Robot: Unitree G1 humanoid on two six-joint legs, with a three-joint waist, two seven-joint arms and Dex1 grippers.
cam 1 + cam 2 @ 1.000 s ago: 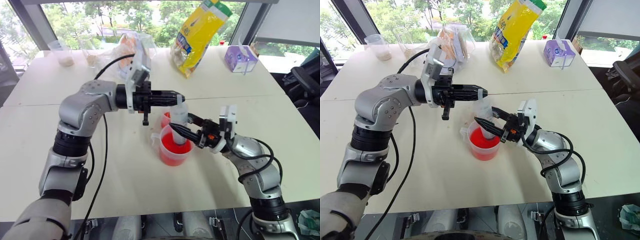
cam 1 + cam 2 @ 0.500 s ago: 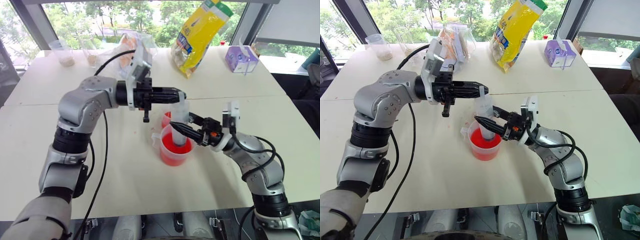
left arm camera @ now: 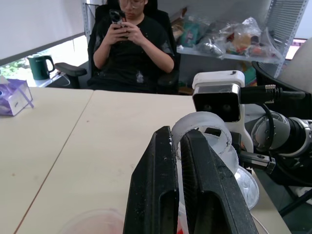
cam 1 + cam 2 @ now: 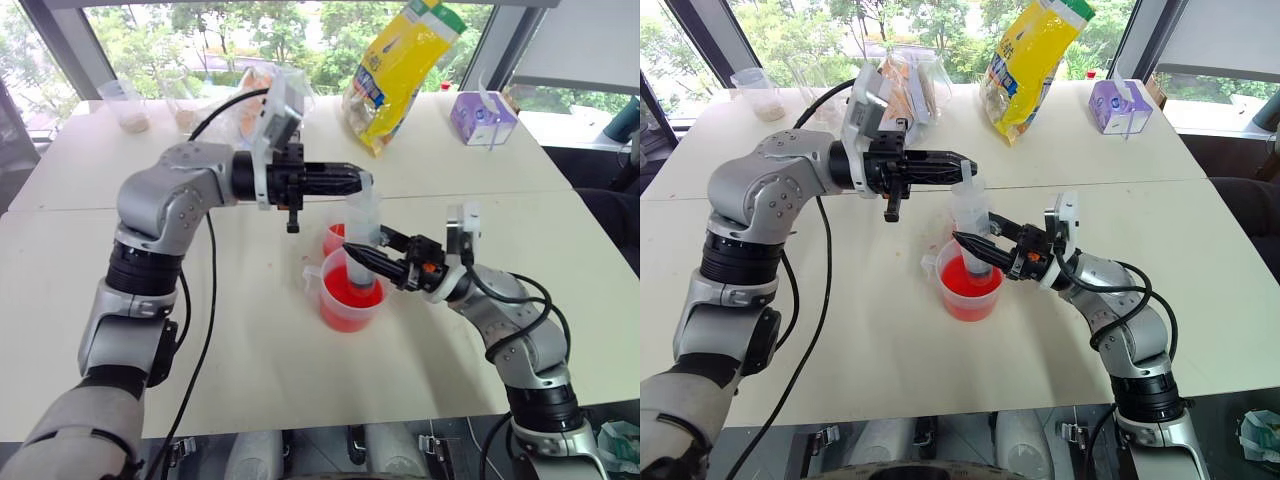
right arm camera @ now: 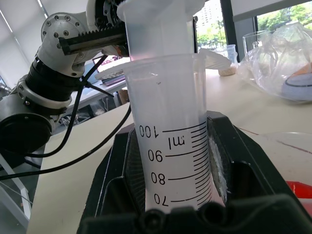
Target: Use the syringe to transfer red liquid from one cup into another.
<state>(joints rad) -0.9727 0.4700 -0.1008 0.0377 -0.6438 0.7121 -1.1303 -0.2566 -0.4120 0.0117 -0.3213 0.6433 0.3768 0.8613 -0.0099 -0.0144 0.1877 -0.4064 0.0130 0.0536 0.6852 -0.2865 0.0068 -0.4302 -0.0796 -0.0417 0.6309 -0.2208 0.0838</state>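
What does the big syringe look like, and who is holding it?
The syringe is a thick clear plastic tube with black printed markings and a white plunger. It stands upright, its lower end down in the beaker of red liquid. The right gripper is shut on its barrel; the left gripper is shut on the plunger's top.

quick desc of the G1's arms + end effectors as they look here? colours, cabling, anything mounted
Both arms are silver-grey rounded shells with black joint bands. The left end effector and right end effector each have two long black fingers. A white camera block sits on each wrist; the right one shows two dark lenses. A black cable hangs along the left arm, and looped black cables run on the right forearm.
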